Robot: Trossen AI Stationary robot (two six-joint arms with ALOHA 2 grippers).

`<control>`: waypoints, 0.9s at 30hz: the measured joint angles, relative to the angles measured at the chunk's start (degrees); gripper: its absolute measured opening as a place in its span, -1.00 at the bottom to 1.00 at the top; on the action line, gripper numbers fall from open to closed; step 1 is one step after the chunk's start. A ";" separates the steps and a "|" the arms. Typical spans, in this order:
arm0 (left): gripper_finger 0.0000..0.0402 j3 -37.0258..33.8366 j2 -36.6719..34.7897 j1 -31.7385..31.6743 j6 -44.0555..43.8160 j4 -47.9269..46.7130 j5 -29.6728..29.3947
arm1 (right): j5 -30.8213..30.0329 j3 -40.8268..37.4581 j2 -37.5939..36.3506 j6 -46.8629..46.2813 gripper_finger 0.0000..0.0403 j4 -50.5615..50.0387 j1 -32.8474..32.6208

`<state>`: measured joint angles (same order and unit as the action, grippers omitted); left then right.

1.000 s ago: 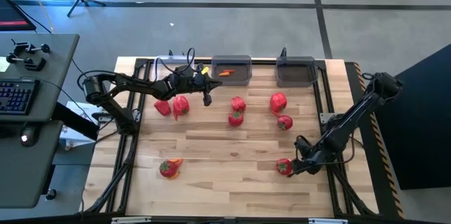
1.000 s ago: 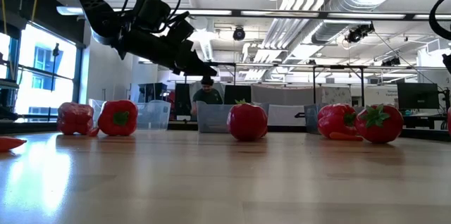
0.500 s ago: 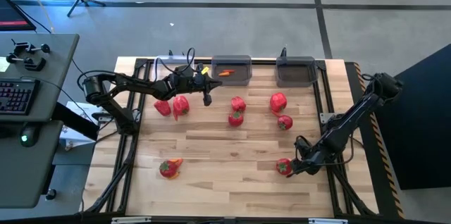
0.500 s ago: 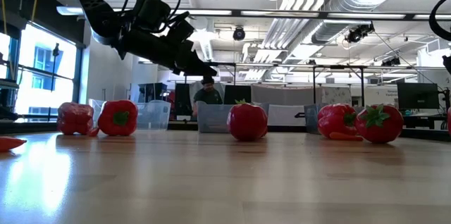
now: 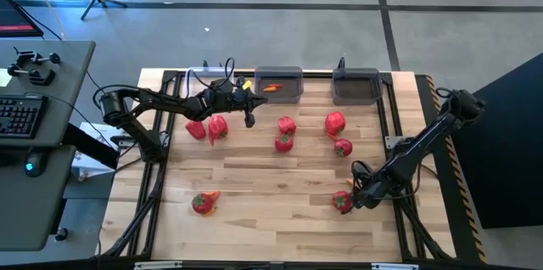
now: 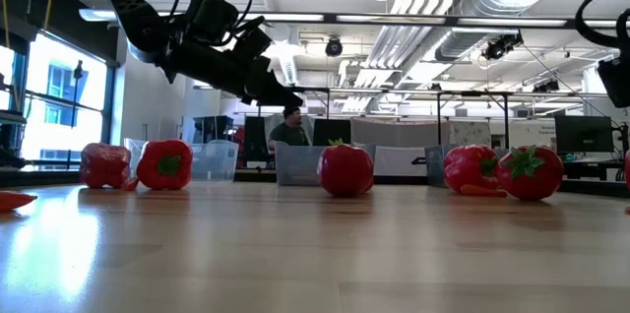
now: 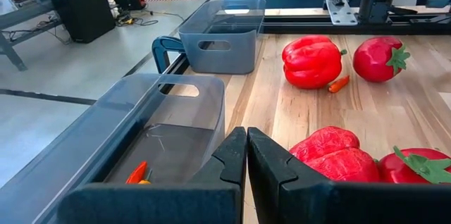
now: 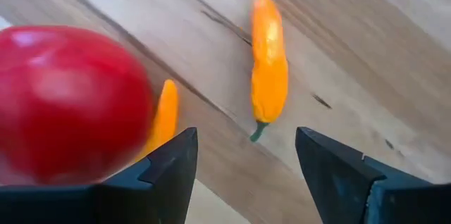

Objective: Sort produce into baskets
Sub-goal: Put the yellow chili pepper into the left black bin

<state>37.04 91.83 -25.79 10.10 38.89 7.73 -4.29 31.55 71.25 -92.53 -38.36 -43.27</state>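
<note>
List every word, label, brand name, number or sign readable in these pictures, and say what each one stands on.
Readable text: none.
The keyboard on the grey side desk has keys whose markings are too small to read.
The clear plastic basket, the two dark grey baskets, the red produce and the light wooden table carry no visible label.
The black left gripper and black right gripper show no marking.

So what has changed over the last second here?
The right hand has edged slightly along the table's front area, open, over the tomato and an orange chilli without taking hold of anything. The left hand stays shut above the table near the middle basket, and the produce lies as before.
</note>
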 joint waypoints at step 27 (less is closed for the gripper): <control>-1.00 -1.35 0.02 -1.79 -3.98 2.07 -0.60 | -1.60 7.29 -0.09 19.34 -0.99 -10.86 4.05</control>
<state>35.68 91.85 -27.58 6.12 40.96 7.13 -5.89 38.84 71.16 -73.20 -49.21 -39.22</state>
